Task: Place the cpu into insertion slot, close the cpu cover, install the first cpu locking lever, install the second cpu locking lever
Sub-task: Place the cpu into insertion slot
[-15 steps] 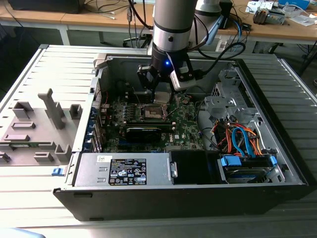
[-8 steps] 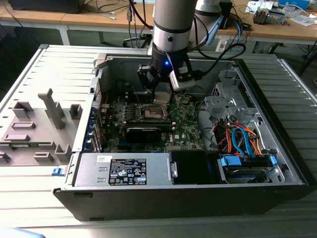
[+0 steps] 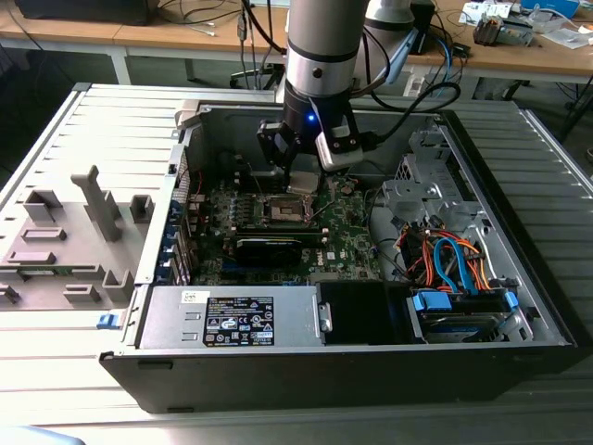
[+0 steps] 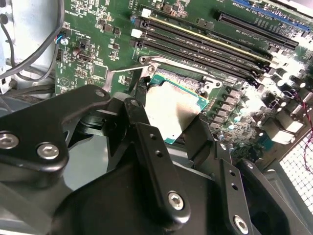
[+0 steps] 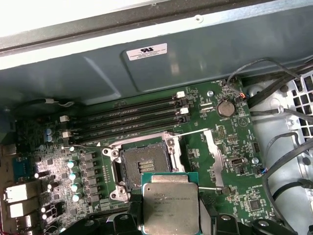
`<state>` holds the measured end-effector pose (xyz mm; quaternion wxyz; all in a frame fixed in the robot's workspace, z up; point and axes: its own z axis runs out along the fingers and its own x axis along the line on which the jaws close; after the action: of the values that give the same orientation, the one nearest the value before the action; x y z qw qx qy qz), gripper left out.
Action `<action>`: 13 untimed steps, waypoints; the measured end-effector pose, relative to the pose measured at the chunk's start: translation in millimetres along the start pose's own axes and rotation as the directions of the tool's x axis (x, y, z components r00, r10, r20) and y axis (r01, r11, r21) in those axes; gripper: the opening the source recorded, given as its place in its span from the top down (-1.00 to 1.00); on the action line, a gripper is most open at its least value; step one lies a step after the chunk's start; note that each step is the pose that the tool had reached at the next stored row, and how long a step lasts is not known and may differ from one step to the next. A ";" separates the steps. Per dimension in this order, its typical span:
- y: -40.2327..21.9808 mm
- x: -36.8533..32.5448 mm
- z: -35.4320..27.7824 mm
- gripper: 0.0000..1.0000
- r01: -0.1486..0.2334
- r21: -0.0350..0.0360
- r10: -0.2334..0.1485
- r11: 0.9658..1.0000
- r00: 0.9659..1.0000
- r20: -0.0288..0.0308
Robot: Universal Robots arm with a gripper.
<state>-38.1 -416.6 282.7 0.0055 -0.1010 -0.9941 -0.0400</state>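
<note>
Claw (image 5: 170, 219) has the cpu (image 5: 170, 205), not seated yet

First wrist view: the claw is clamped on the cpu's edges with the silvery top facing the camera. The cpu sits just beside the insertion slot (image 5: 145, 165), which lies bare and uncovered on the green motherboard (image 5: 222, 166). In the exterior view the claw hangs low inside the PC case (image 3: 371, 371), over the slot area.
</note>
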 end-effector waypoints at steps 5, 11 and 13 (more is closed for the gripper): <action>0.0 0.0 0.2 -0.09 -0.020 0.000 0.020 1.000 1.000 0.002; 0.0 0.0 0.4 -0.09 -0.043 -0.001 0.043 0.999 0.999 0.003; 0.0 0.0 0.4 -0.09 -0.049 -0.001 0.049 0.999 0.999 0.004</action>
<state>-38.1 -416.6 282.3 0.0045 -0.1254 -0.9913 -0.0401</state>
